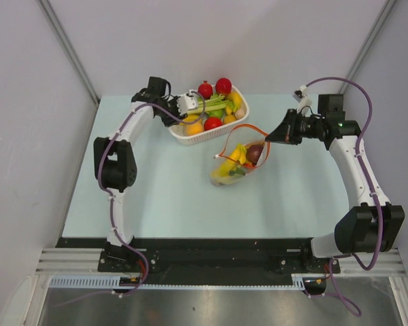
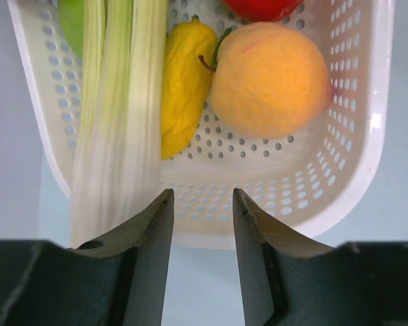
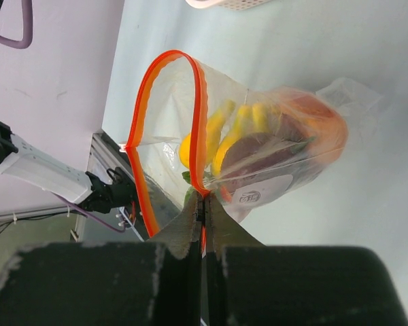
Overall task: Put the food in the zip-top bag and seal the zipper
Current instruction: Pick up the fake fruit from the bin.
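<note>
The clear zip-top bag (image 1: pixel 241 159) lies mid-table with its mouth held up and gaping. Inside it are a yellow banana bunch (image 3: pixel 231 129), a dark purple-brown vegetable (image 3: pixel 258 153) and an orange-red piece (image 3: pixel 323 125). My right gripper (image 3: pixel 204 198) is shut on the orange-red zipper (image 3: pixel 139 122) at one point of the mouth edge, and the rest of the strip loops open. My left gripper (image 2: pixel 202 200) hovers at the near end of the white basket (image 2: pixel 340 176), jaws partly apart with nothing between them. Ahead of it lie an orange peach-like fruit (image 2: pixel 268 78) and a yellow piece (image 2: pixel 183 85).
The basket (image 1: pixel 190 139) stands at the back centre of the table, with a long green-white leek (image 2: pixel 119 102), three red round fruits (image 1: pixel 205 89) and other toy produce in it. Grey walls close in the back and both sides.
</note>
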You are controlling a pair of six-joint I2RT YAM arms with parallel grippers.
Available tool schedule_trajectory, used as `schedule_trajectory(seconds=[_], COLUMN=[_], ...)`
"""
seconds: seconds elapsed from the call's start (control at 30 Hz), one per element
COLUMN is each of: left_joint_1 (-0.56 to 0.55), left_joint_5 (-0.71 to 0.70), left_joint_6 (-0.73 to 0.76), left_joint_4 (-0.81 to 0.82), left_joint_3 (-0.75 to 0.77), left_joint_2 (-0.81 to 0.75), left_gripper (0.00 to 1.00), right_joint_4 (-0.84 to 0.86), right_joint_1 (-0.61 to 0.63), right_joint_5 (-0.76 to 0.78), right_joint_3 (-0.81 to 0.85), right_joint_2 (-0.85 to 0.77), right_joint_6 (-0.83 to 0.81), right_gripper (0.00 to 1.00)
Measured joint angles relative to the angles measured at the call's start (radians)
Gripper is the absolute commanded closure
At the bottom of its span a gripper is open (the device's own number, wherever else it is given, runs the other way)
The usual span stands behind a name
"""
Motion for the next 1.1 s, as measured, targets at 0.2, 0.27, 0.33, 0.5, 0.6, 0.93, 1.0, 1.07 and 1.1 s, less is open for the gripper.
schedule_trajectory(seconds=[0.2, 0.27, 0.33, 0.5, 0.6, 0.93, 1.0, 1.07, 1.1], left_joint_1=[-0.021, -0.027, -0.033, -0.045, -0.048, -0.049, -0.051, -0.053, -0.055], left_joint_5=[0.005, 0.004, 0.002, -0.023, -0.047, -0.097, -0.097, -0.096, -0.097], left_joint_6=[0.122, 0.140, 0.150, 0.175, 0.178, 0.194, 0.212, 0.230, 0.238], left_joint_4=[-0.024, -0.025, -0.025, -0.021, 0.013, 0.157, 0.159, 0.158, 0.159], left_joint_3=[0.100, 0.106, 0.117, 0.124, 0.123, 0.121, 0.121, 0.121, 0.121], left_joint_2=[0.082, 0.106, 0.134, 0.181, 0.190, 0.198, 0.208, 0.220, 0.229], left_gripper=[0.58, 0.59, 0.60, 0.43, 0.30, 0.27, 0.27, 0.27, 0.27], right_joint_4=[0.000, 0.000, 0.000, 0.000, -0.001, 0.000, 0.000, 0.000, 0.000], right_joint_1=[0.000, 0.000, 0.000, -0.002, -0.004, -0.006, -0.007, -0.008, -0.009], right_joint_5=[0.000, 0.000, 0.001, 0.004, 0.004, 0.004, 0.004, 0.004, 0.005], right_joint_3=[0.000, 0.000, 0.000, 0.000, 0.000, 0.000, 0.000, 0.000, 0.000], right_joint_2=[0.003, 0.003, 0.003, 0.003, 0.003, 0.003, 0.003, 0.003, 0.003], right_joint_6=[0.000, 0.000, 0.000, 0.000, 0.000, 0.000, 0.000, 0.000, 0.000], right_gripper=[1.00, 1.00, 1.00, 1.00, 1.00, 1.00, 1.00, 1.00, 1.00])
